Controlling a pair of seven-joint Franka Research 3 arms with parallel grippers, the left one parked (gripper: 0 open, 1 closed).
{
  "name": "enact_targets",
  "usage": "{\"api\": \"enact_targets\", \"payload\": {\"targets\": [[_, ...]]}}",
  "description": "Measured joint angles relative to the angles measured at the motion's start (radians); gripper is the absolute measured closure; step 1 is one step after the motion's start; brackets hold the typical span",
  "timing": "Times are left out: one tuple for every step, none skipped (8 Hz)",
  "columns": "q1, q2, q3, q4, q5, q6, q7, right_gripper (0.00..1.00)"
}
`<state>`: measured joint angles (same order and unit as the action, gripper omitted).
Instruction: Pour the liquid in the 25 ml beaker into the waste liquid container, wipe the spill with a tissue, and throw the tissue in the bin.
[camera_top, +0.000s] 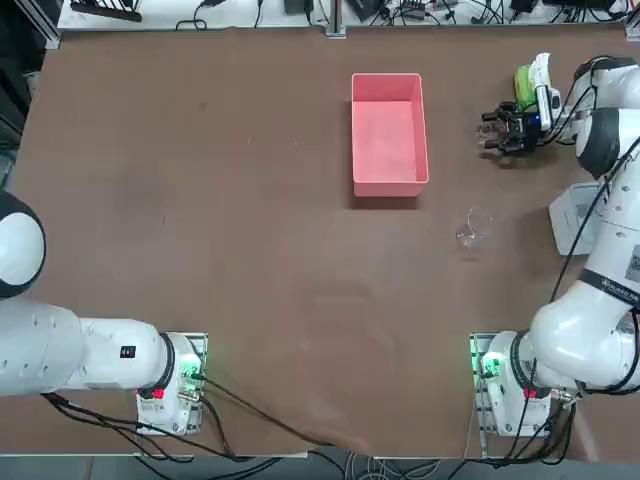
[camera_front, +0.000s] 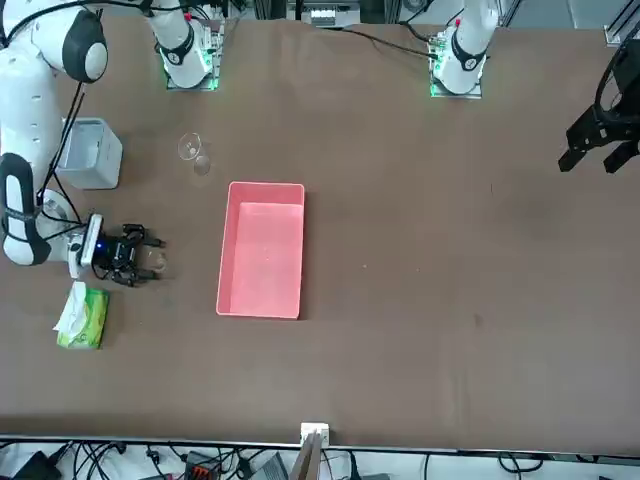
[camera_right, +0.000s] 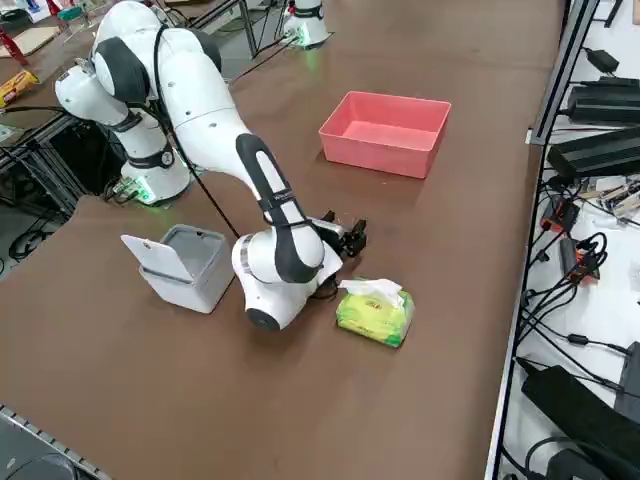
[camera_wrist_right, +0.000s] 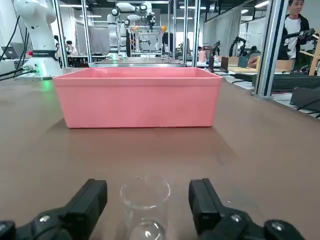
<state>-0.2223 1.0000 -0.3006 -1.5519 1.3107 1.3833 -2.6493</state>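
Between the spread fingers of the right gripper (camera_wrist_right: 147, 200), low over the table, the 25 ml beaker (camera_wrist_right: 145, 202) stands upright, touched by neither finger; no liquid shows in it. From overhead, the waste liquid container (camera_top: 389, 134) lies at nine o'clock of the gripper, looking empty. A green tissue pack (camera_top: 526, 85) with the tissue (camera_top: 540, 70) sits at one o'clock, a larger beaker (camera_top: 474, 227) at seven, the bin (camera_top: 574, 218) at five.

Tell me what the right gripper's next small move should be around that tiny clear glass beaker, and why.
Probably draw the right gripper straight back: its fingers stand open either side of the tiny clear glass beaker, no liquid shows inside, so the white tissue comes next.
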Motion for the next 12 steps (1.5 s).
{"api": "enact_targets", "payload": {"targets": [[-0.001, 0.000, 0.000, 0.004, 0.000, 0.000, 0.000, 0.00], [-0.003, -0.002, 0.000, 0.011, 0.000, -0.001, 0.000, 0.00], [-0.010, -0.010, -0.001, 0.014, -0.006, -0.001, 0.000, 0.00], [-0.024, -0.024, -0.002, 0.015, -0.021, -0.001, 0.000, 0.00], [-0.045, -0.035, -0.004, 0.017, -0.049, -0.001, 0.000, 0.00], [-0.071, -0.045, -0.004, 0.018, -0.082, -0.001, 0.000, 0.00], [-0.098, -0.056, -0.004, 0.020, -0.117, -0.002, -0.001, 0.00], [-0.123, -0.074, -0.004, 0.022, -0.152, -0.006, -0.001, 0.00], [-0.143, -0.100, -0.004, 0.022, -0.185, -0.010, -0.001, 0.00], [-0.157, -0.130, -0.004, 0.022, -0.217, -0.012, 0.005, 0.00], [-0.168, -0.163, -0.005, 0.022, -0.255, -0.012, 0.028, 0.00], [-0.180, -0.203, -0.005, 0.022, -0.296, -0.012, 0.074, 0.00]]}}
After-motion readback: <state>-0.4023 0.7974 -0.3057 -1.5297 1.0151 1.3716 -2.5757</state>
